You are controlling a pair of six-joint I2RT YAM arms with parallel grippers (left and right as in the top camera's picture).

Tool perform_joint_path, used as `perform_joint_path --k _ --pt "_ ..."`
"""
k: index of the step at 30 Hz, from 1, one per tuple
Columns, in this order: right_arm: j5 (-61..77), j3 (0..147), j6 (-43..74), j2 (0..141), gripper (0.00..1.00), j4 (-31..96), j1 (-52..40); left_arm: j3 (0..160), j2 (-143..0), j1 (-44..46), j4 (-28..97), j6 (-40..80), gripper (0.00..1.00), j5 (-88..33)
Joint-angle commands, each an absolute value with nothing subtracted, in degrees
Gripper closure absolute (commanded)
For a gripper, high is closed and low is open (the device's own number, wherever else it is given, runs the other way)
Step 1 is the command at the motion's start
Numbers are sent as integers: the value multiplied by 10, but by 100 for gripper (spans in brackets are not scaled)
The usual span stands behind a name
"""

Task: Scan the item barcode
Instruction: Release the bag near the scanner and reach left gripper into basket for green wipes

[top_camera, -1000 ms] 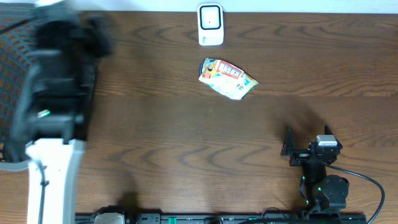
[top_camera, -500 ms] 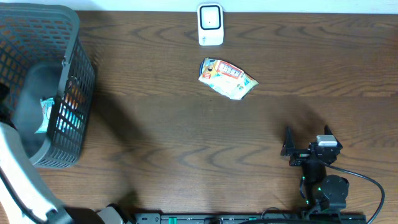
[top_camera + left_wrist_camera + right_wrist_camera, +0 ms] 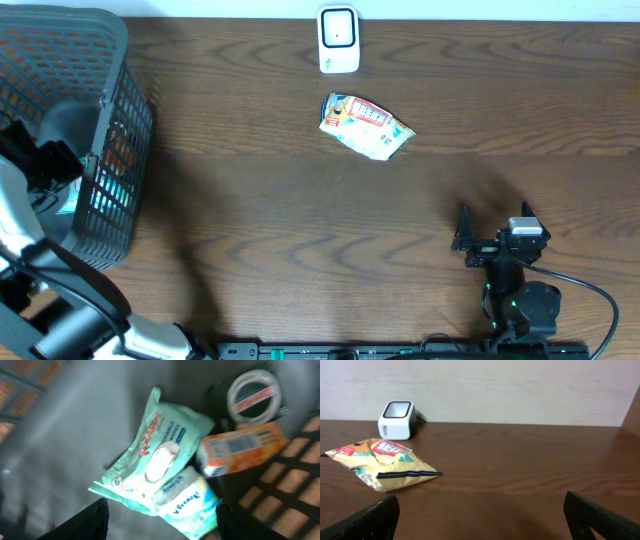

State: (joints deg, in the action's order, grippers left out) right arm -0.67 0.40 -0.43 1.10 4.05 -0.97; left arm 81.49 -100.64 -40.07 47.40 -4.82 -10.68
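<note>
Snack packet (image 3: 365, 125) lies on the table (image 3: 250, 200) just in front of the white scanner (image 3: 339, 40), well apart from both arms. Left gripper (image 3: 161, 510) hangs inside the grey basket (image 3: 120, 130), jaws spread and empty above wipes packs (image 3: 155, 455), an orange box (image 3: 242, 450) and a tape roll (image 3: 254, 395). Right gripper (image 3: 482, 515) faces the packet from afar, jaws wide, holding nothing.

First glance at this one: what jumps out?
The left gripper hangs open inside the grey mesh basket at the scene's left edge, over a green wipes pack, an orange box and a tape roll. A yellow snack bag lies just before the white scanner, top centre.
</note>
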Motion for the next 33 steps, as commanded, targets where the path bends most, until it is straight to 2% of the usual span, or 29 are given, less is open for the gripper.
perform_joint_path --k 1,4,19,26,27,28,30,31,32,33 --pt "-7 3 4 10 1 43 -8 817 -1047 -402 477 -60 31 -59" --pt "-7 3 4 10 1 43 -8 817 -1065 -402 477 -60 30 -18" --pt "-7 3 4 10 1 43 -8 808 -1107 -402 436 -57 30 -21" --pt "-7 3 4 10 1 43 -8 807 -1145 -402 403 -58 30 -73" --pt "-7 3 4 10 1 43 -8 807 -1155 -402 397 -57 33 -86" --pt "-7 3 4 10 1 43 -8 807 -1159 -402 397 -58 52 -86" --pt "-7 3 4 10 1 43 -8 808 -1158 -402 396 -57 76 -86" --pt "-7 3 4 10 1 43 -8 808 -1156 -402 396 -57 81 -86" --pt "-7 3 4 10 1 43 -8 808 -1154 -402 396 -57 91 -86" --pt "-7 3 4 10 1 43 -8 808 -1152 -402 396 -50 92 -86"
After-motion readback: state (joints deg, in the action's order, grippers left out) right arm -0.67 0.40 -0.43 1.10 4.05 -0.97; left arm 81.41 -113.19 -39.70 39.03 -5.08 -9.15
